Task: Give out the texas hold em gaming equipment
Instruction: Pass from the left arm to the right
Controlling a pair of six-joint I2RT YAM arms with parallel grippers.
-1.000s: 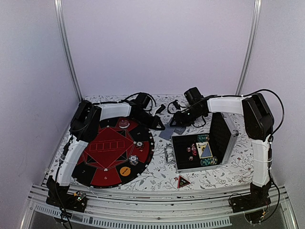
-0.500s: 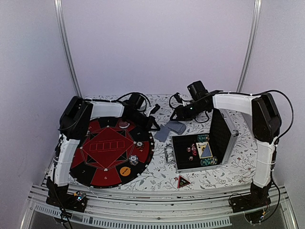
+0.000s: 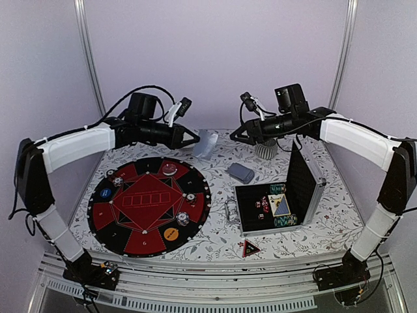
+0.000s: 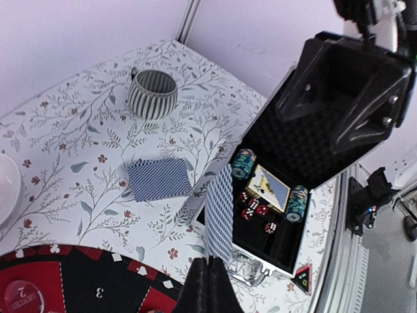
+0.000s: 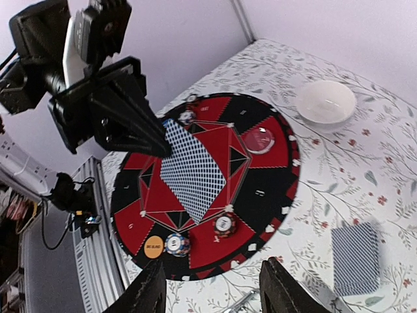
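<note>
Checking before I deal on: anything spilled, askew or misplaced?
Nothing spilled. The left gripper pinches one card in mid-air; the deck lies neat beside the case. Only the red triangular marker sits by the near edge of the table.

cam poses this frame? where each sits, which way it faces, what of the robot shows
Top: fixed, high behind the bases, looking down on the table; both arms, left gripper, right gripper.
Left wrist: raised, facing right over the open case; own shut fingers pinching a card.
Right wrist: raised, facing left over the round mat; own open fingers.
Shared: both wrist views show that card and the deck.
</note>
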